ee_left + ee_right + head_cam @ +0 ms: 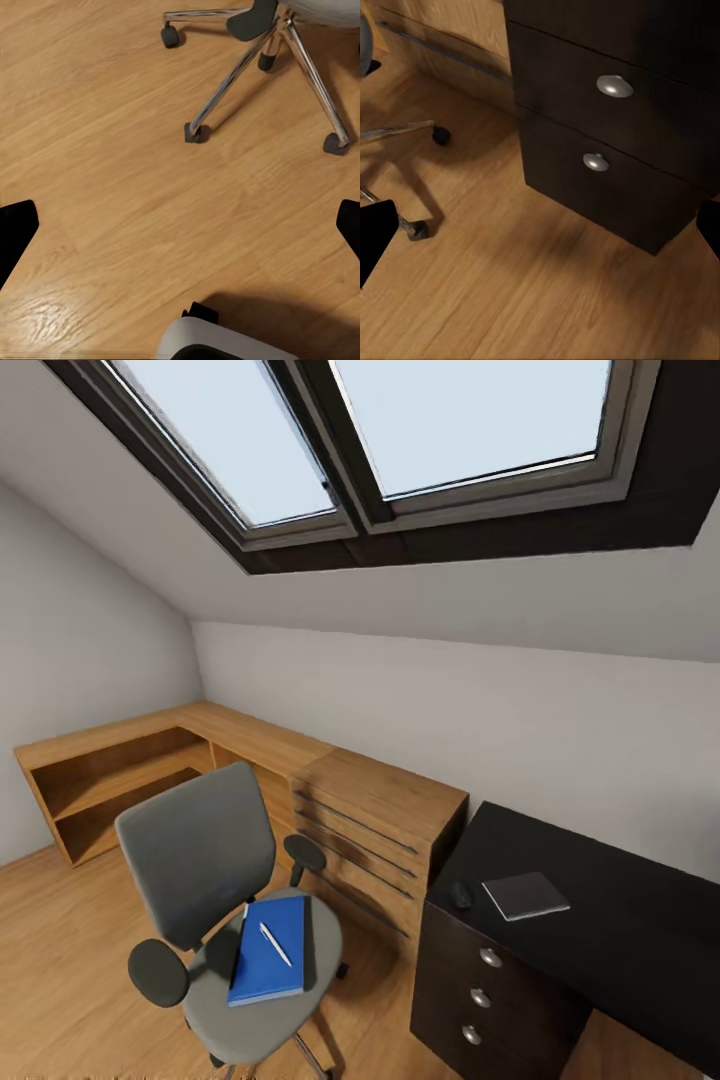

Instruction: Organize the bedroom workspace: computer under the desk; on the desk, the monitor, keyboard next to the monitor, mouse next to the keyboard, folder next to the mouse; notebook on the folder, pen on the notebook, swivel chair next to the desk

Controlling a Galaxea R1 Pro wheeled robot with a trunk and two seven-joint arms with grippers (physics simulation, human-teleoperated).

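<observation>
Swivel chair (215,905) stands on the wooden floor (60,950) in front of the light wooden chest (375,830), just left of the black desk (610,920). Folder (268,948) lies flat on the chair seat, pen (275,944) lying on top of it at a slant. Notebook (525,895) sits on the desk surface near its left end, a small dark mouse (460,895) just beside it on the left. Desk drawer stack shows three round knobs (480,997) in head view — all drawers closed, contents not visible. Open wooden shelving (110,785) runs along the far-left wall, skylight (400,430) overhead. Left wrist view looks down at floor and the chair's chrome star base (262,67) with casters; left gripper (180,232) fingertips sit at opposite frame edges, so jaws are wide, holding nothing. Right wrist view faces the desk's lower drawers (615,142) and floor; right gripper (540,232) jaws likewise wide and empty. Both arms low, pointing down toward the floor.
</observation>
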